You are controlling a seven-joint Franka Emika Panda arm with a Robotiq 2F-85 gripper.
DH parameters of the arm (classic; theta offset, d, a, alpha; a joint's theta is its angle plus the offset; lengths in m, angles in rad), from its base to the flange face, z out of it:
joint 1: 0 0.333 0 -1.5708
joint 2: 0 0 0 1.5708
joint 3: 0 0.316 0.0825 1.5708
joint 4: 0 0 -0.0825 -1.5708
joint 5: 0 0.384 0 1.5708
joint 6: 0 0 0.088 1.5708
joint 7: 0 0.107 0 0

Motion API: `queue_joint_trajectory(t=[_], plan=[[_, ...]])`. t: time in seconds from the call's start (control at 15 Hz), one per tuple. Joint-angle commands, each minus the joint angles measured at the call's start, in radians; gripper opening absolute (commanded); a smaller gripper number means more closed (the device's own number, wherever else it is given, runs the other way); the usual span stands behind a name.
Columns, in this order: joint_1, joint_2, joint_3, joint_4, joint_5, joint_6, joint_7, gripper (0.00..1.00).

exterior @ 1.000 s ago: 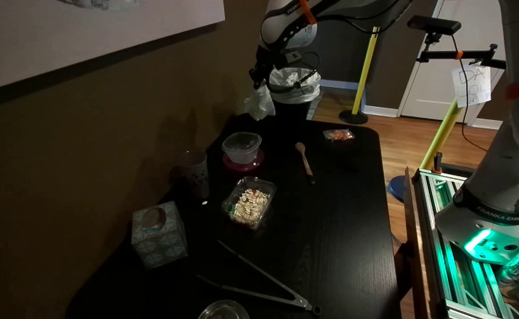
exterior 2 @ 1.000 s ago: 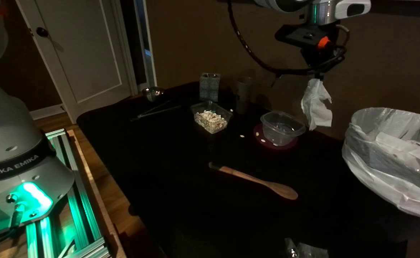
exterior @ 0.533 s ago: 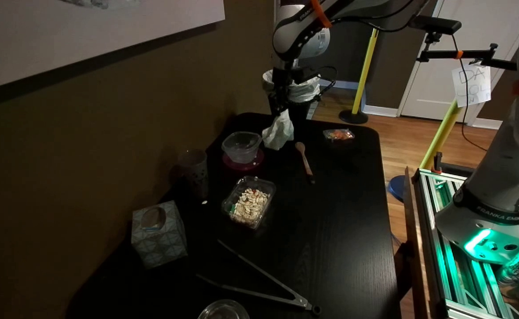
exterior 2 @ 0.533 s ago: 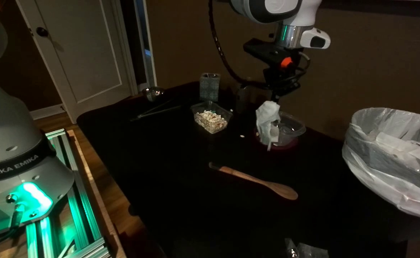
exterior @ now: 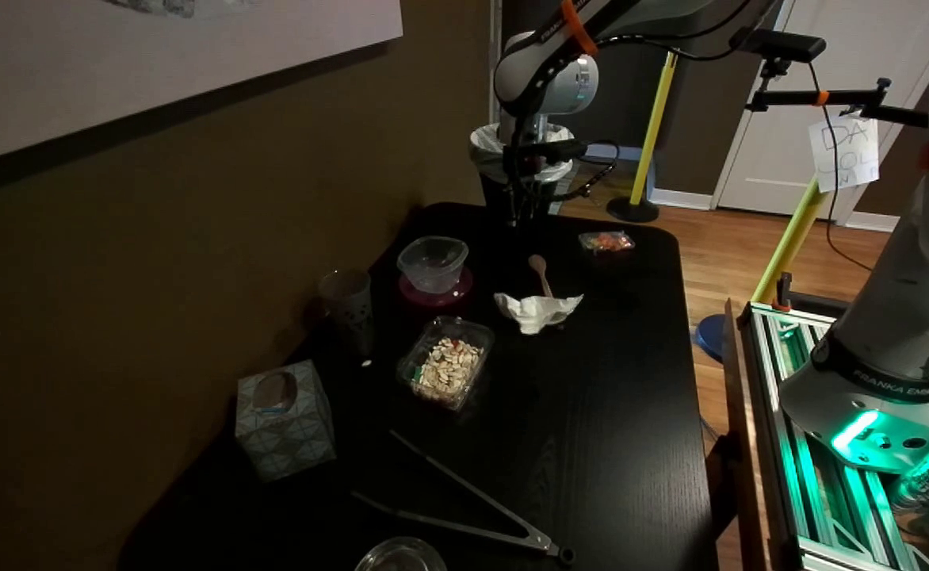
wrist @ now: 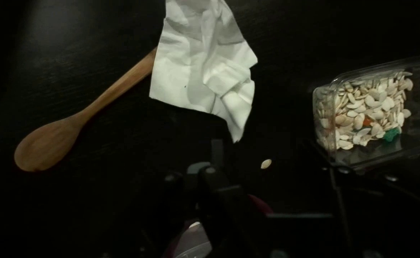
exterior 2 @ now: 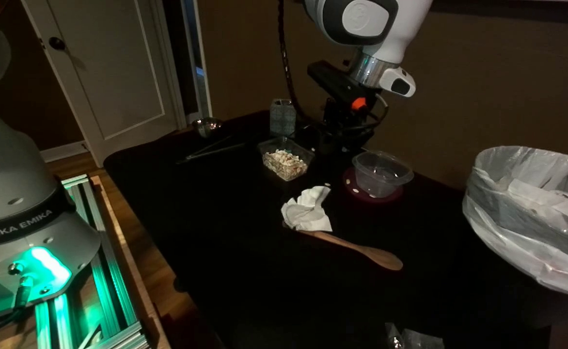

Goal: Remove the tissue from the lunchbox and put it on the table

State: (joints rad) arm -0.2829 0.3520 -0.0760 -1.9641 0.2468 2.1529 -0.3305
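Placement judged complete: tissue [wrist: 199, 64] lies on the black table [wrist: 292, 43] across the wooden spoon's handle [wrist: 121, 84], at eleven o'clock (wrist view) from the empty, apparently half-open gripper [wrist: 275, 157], which should retreat.

The crumpled white paper tissue [exterior 2: 308, 213] left the black hand [exterior 2: 337, 147]. It overlaps the brown wooden spoon [exterior 2: 360, 248], between the black tabletop's [exterior: 615, 396] long edges.
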Motion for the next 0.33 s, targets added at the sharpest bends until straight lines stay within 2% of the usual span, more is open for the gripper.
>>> queue_joint_trajectory(t=[0.0,0.13,0.2,0.27], plan=[[-0.024,-0.053,0.04,-0.015,0.117,-0.067,-0.145,0.87],[-0.025,-0.062,0.055,-0.003,0.18,-0.121,-0.239,1.0],[0.003,-0.036,0.022,0.004,0.124,-0.075,-0.156,0.84],[0.005,-0.046,0.027,0.005,0.145,-0.092,-0.186,0.91]])
